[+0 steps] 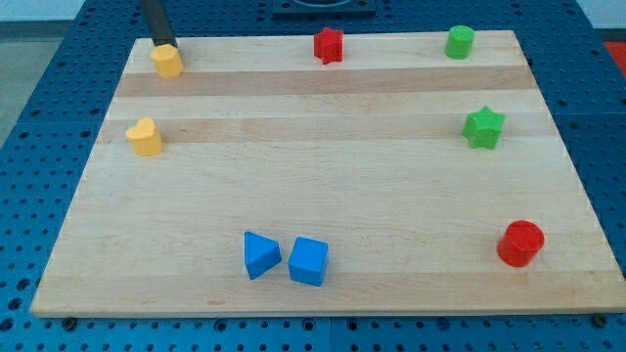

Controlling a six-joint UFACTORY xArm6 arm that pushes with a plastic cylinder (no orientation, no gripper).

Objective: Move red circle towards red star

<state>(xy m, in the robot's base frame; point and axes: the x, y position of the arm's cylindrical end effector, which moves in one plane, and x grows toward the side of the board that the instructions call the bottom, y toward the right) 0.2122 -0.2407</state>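
Note:
The red circle (519, 242) stands near the board's bottom right corner. The red star (329, 45) sits at the view's top edge, near the middle. My rod comes down at the top left, and my tip (163, 44) rests just above the yellow hexagon-like block (167, 61), touching or nearly touching it. The tip is far from both red blocks.
A yellow heart (145, 137) lies at the left. A green cylinder (460, 41) is at the top right, a green star (483, 127) below it. A blue triangle (260, 254) and a blue cube (308, 261) sit together at the bottom. The wooden board (323, 186) rests on a blue perforated table.

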